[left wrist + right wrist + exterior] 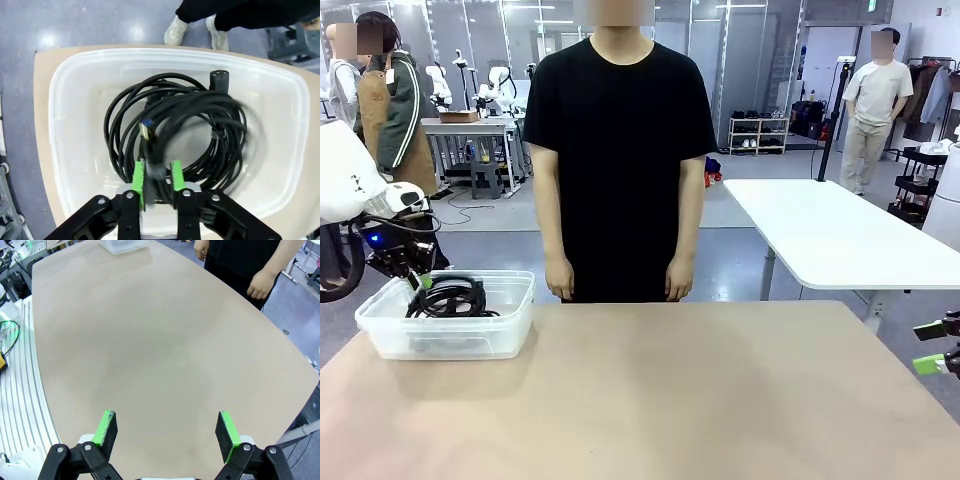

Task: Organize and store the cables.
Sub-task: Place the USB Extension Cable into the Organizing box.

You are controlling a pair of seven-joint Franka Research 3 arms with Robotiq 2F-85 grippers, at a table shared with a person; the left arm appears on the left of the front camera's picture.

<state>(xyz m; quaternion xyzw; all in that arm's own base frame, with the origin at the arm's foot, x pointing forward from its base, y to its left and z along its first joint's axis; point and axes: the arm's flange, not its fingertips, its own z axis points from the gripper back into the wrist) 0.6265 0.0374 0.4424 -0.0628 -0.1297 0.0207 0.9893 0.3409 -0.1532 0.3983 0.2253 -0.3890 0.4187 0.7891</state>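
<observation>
A bundle of black coiled cables (450, 298) lies in a clear plastic bin (515, 312) at the table's left rear. My left gripper (420, 278) hangs over the bin's left end. In the left wrist view the cables (200, 107) loop round the bin (65, 90) floor, one plug (218, 80) at the far side. The left gripper (157, 175) has its green pads close together on strands of the coil, whose right side is blurred. My right gripper (932, 347) sits at the right table edge; in its wrist view it (167, 432) stands wide open over bare tabletop.
A person in a black shirt stands at the far edge of the table, both hands (560, 283) hanging down. The tan table (670, 400) spreads wide in front of the bin. A white table (840, 240) stands behind on the right.
</observation>
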